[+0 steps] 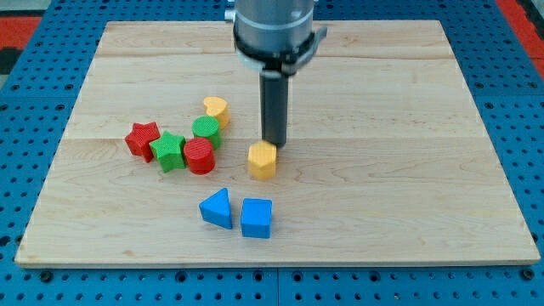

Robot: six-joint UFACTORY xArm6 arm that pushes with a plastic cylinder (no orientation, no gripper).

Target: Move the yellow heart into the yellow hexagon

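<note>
The yellow heart [216,108] lies left of centre, at the upper end of a cluster of blocks. The yellow hexagon [263,159] sits near the board's middle, to the lower right of the heart. My tip [273,143] stands just above the hexagon's upper right edge, touching or almost touching it, and to the right of the heart.
A green block [206,130] touches the heart from below. A red cylinder [200,156], a green star [168,151] and a red star [142,138] continue the cluster to the left. A blue triangle [217,208] and a blue block [256,218] lie below the hexagon on the wooden board [425,170].
</note>
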